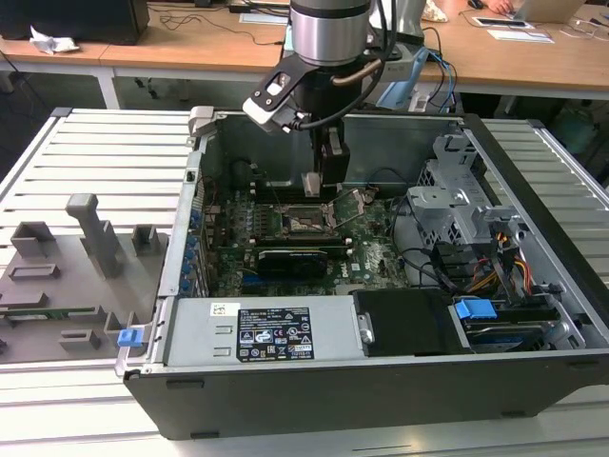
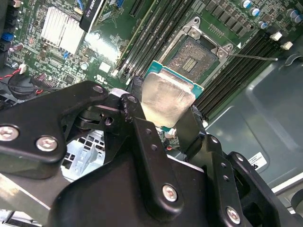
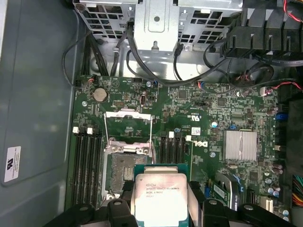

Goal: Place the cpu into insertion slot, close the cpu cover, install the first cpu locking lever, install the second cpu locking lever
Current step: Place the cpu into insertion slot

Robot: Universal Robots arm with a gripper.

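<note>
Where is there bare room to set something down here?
Bare slatted table, bordered by the grey tray and the computer case. Crowded inside: cables by the drive cage, and the gripper holding the chip near the socket.

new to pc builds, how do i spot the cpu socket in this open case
In the open computer case, find the green motherboard. The insertion slot lies between two banks of long black memory slots: unlike them it is square, metal-rimmed, with a dark pin field.
</note>
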